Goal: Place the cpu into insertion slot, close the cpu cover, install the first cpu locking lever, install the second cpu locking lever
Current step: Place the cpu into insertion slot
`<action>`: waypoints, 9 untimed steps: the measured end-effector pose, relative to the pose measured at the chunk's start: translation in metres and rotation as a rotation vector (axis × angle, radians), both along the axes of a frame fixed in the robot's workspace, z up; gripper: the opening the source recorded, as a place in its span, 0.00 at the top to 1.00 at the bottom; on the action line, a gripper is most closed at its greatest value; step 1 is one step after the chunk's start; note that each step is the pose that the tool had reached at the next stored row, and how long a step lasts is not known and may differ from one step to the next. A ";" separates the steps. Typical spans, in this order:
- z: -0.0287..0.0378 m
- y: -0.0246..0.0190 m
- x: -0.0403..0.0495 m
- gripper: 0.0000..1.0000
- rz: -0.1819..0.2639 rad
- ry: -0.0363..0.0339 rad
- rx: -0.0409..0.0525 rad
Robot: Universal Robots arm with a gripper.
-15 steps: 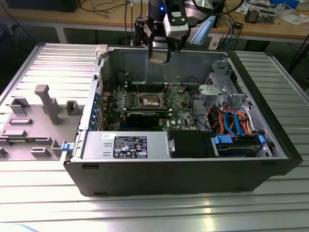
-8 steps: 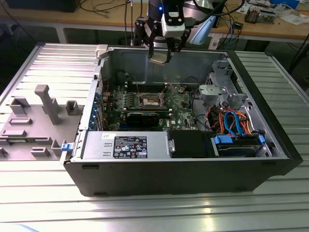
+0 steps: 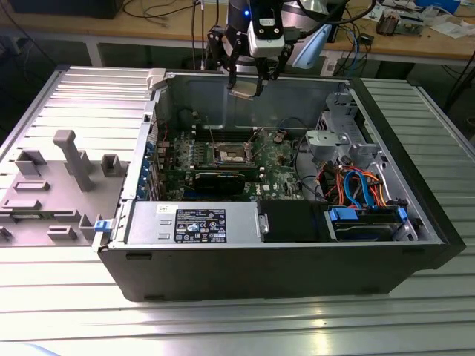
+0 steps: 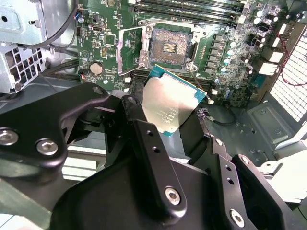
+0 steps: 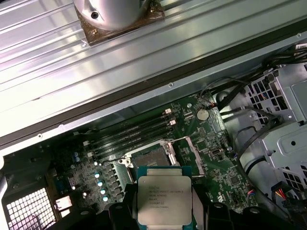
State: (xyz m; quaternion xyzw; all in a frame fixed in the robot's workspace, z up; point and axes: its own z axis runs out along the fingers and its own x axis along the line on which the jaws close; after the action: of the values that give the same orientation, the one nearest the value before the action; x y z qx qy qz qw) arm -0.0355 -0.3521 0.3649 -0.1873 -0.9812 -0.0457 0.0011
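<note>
My gripper (image 3: 245, 87) hangs over the back wall of the open computer case (image 3: 415, 222), shut on the cpu (image 3: 243, 91). The cpu (image 4: 170, 103) is a flat square chip with a silver-grey top, held by its edges between two black fingers (image 4: 135, 115). In the first wrist view the cpu (image 5: 164, 196) sits level in the gripper (image 5: 164, 211). Well below it on the green board is the insertion slot (image 4: 169, 48) (image 5: 151, 155) (image 3: 231, 153), its dark pin field bare. The silver cpu cover (image 4: 130, 45) stands flipped open beside the slot.
Long black memory slots (image 5: 134, 129) run beside the socket. A silver drive cage (image 3: 334, 141) with orange and blue cables (image 3: 360, 189) fills the exterior view's right of the case, a power supply box (image 3: 193, 222) the front. A grey fixture (image 3: 70, 159) lies outside.
</note>
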 end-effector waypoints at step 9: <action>0.0000 0.0000 0.0000 0.46 -0.012 0.0000 0.0001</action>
State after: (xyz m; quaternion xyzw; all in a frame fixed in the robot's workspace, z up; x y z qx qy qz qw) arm -0.0355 -0.3521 0.3649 -0.1932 -0.9801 -0.0457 0.0008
